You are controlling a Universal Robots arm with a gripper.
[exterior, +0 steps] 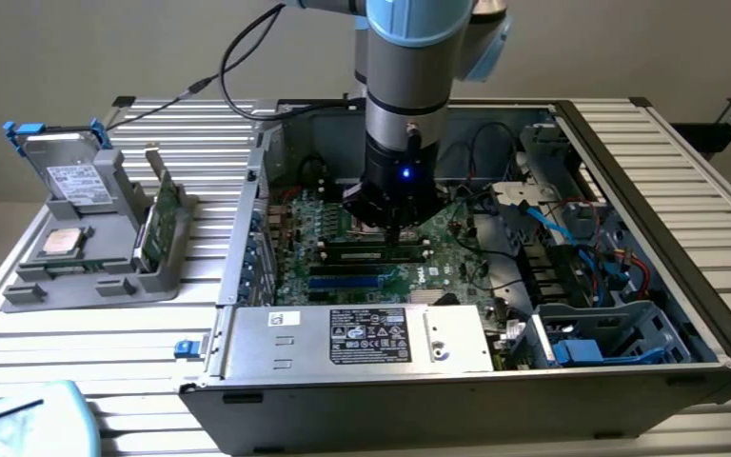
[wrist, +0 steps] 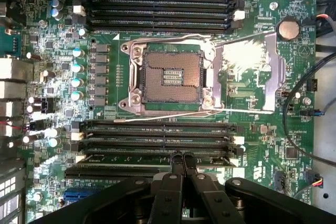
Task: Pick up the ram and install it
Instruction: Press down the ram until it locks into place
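My gripper (wrist: pixel 179 157): fingers pressed together, holding nothing, over motherboard (wrist: pixel 252 145) memory slots (wrist: pixel 157 137). Ram (exterior: pixel 164 214): in a memory slot under the gripper.

Open PC case (exterior: pixel 670 181) on slatted table (exterior: pixel 87 333), motherboard (exterior: pixel 340 248) inside. Gripper (exterior: pixel 391 227) over board's middle, above the memory slots (wrist: pixel 157 135) beside the CPU socket (wrist: pixel 170 80). Holder (exterior: pixel 99 276) at exterior view's left: green card upright, processor (exterior: pixel 61 244) flat, drive (exterior: pixel 68 176) behind.
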